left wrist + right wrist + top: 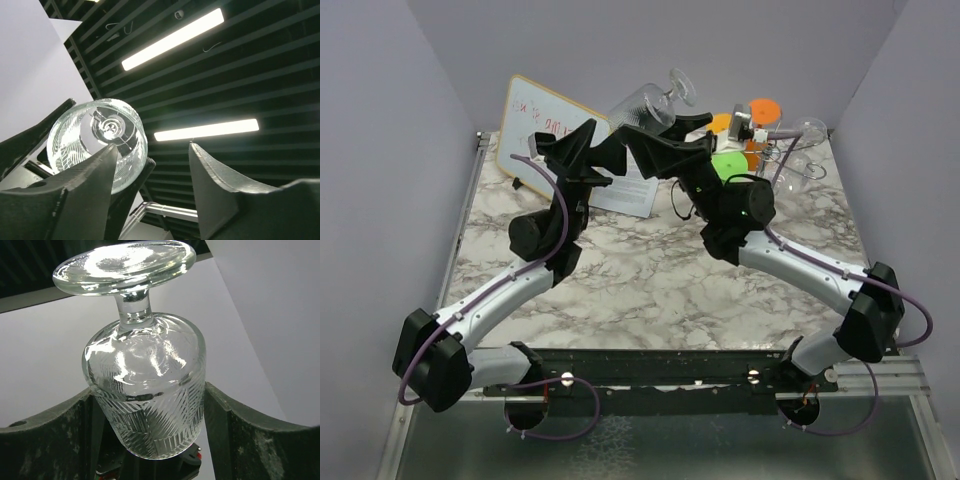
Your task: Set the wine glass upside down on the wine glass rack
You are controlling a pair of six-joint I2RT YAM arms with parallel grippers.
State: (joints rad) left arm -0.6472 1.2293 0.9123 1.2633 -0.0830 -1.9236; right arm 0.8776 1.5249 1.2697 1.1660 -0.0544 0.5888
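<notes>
The wine glass (646, 102) is a clear, cut-pattern glass held high over the back of the table. It is tilted, with its foot toward the upper right. My right gripper (658, 128) is shut on its bowl. In the right wrist view both fingers press the sides of the glass (150, 385), and its foot is at the top. My left gripper (603, 137) is just left of the glass and open. Nothing is between its fingers (153, 146), and the glass (95, 135) sits outside the left finger. The chrome wine glass rack (782, 150) stands at the back right.
Another clear glass (810, 130) hangs at the rack. Orange (763, 108) and green (728, 165) objects sit beside the rack. A small whiteboard (535, 125) leans at the back left, with a paper sheet (630, 192) beside it. Grey walls enclose the marble table (650, 280).
</notes>
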